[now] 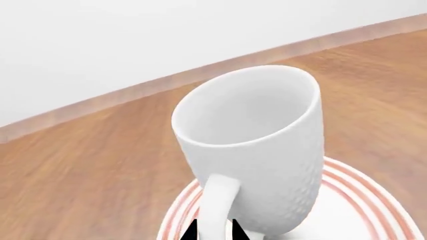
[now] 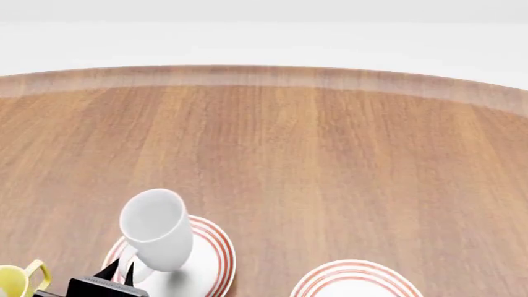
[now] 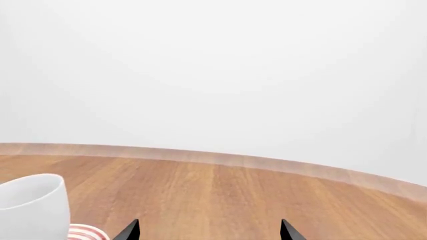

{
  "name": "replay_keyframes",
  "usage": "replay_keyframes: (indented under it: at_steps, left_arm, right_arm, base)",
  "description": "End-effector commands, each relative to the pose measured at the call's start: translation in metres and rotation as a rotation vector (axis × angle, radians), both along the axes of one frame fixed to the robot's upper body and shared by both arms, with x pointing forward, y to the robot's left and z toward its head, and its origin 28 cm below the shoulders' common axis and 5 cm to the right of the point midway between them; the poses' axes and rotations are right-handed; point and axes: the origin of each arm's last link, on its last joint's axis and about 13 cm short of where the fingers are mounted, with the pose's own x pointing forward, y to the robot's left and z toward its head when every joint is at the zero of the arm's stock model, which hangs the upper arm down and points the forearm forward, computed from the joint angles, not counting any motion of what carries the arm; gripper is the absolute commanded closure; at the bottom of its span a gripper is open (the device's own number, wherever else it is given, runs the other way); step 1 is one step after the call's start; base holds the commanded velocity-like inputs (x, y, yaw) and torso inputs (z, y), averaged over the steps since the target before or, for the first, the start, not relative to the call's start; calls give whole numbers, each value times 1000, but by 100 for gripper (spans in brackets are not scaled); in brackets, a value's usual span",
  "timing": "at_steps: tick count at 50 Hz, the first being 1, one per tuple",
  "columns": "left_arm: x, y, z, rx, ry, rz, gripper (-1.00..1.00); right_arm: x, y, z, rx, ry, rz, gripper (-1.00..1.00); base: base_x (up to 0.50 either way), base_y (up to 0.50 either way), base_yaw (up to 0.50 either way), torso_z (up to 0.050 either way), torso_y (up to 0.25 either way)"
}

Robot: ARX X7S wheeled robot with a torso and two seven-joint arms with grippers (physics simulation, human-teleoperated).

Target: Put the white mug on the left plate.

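Note:
The white mug (image 2: 155, 230) is plain, glossy and tall, and it leans tilted over the left plate (image 2: 212, 257), a white plate with thin red rings. My left gripper (image 2: 119, 271) is shut on the mug's loop handle (image 1: 217, 205), with a dark fingertip on each side of it. In the left wrist view the mug (image 1: 257, 145) fills the middle, and its base is at the plate (image 1: 360, 200); I cannot tell whether it touches. My right gripper (image 3: 208, 231) is open and empty above the table. The mug (image 3: 33, 205) shows at the edge of its view.
A second ringed plate (image 2: 355, 281) lies at the front right. A small white mug with yellow inside and handle (image 2: 18, 281) stands at the front left, close to my left gripper. The wooden table (image 2: 330, 161) runs far back to a pale edge strip.

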Motion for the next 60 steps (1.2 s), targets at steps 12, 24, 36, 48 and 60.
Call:
replay_keyframes:
  at_steps: [12, 24, 36, 48, 60]
  left_arm:
    - [3, 1, -3, 17, -4, 33, 100]
    - [5, 1, 0, 18, -14, 50, -100]
    - [-17, 1, 29, -48, -116, 32, -100]
    - [-78, -7, 99, -149, -365, -64, -100]
    - [-116, -8, 128, -150, -495, -104, -100]
  right_arm:
    - [0, 0, -1, -1, 0, 0, -100]
    - [1, 0, -1, 0, 0, 1, -100]
    - [1, 1, 1, 7, -12, 1, -100]
    - [-1, 1, 15, 91, -161, -34, -100]
    - [-22, 5, 34, 84, -245, -28, -100]
  base:
    - [0, 0, 0, 0, 0]
    - [0, 0, 0, 0, 1]
    - [0, 0, 0, 0, 0]
    - [0, 0, 0, 0, 0]
    - [0, 0, 0, 0, 0]
